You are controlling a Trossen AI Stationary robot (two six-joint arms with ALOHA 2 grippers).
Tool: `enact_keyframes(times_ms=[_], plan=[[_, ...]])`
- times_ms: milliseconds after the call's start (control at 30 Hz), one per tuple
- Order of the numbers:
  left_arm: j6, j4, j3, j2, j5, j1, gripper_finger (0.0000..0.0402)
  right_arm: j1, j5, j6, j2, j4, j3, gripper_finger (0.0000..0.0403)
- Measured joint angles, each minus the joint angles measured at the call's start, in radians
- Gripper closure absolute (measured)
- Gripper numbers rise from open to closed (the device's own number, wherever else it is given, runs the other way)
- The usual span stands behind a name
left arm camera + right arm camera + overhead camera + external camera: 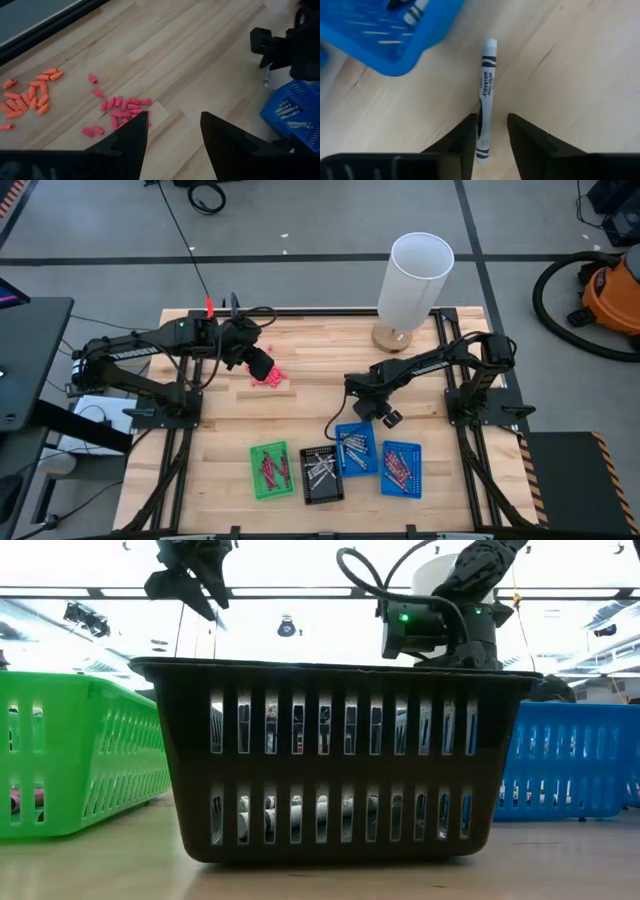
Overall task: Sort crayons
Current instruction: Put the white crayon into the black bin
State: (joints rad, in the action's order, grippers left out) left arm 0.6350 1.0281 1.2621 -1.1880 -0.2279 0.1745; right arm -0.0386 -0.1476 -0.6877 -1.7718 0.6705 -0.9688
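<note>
Beside the blue tray (395, 45), our right claw (492, 132) is closing on a white crayon (487, 95) by its end; this off-centre grip may let it swing loose.

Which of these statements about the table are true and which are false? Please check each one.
1. The right tool has a white crayon between its fingers. True.
2. The left tool is shut on a pink bit. False: it is open and holds nothing.
3. The table has one green tray, one black tray and two blue trays. True.
4. The black tray is empty. False: silvery grey crayons lie in it.
5. The pink bits lie in a tray. False: they lie loose on the wooden table.
</note>
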Motion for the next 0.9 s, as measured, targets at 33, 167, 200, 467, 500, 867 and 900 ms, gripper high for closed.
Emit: enact_keyframes(times_ms=[33, 167, 200, 467, 500, 867, 900], plan=[[0.0, 0.0, 0.0, 0.002, 0.0, 0.0, 0.021, -0.008, -0.007, 0.007, -0.001, 0.003, 0.0, 0.0278], [0.0, 0.001, -0.001, 0.011, 0.0, 0.0, 0.021, -0.036, -0.026, 0.037, -0.003, 0.013, 0.0, 0.0313], [0.0, 0.001, 0.0, 0.015, 0.0, 0.0, 0.021, -0.042, -0.027, 0.039, -0.003, 0.014, 0.0, 0.0323], [0.006, 0.014, -0.001, 0.05, -0.007, 0.002, 0.021, -0.075, -0.062, 0.102, -0.004, 0.033, -0.001, 0.0386], [0.006, 0.013, 0.0, 0.053, -0.009, 0.002, 0.021, -0.077, -0.067, 0.105, 0.001, 0.036, -0.001, 0.0386], [-0.015, 0.008, -0.001, 0.057, -0.078, -0.008, 0.0209, -0.083, -0.043, 0.124, 0.125, 0.086, 0.006, 0.0369], [-0.018, 0.008, -0.001, 0.057, -0.098, -0.011, 0.0209, -0.083, -0.045, 0.135, 0.139, 0.084, 0.006, 0.0369]])
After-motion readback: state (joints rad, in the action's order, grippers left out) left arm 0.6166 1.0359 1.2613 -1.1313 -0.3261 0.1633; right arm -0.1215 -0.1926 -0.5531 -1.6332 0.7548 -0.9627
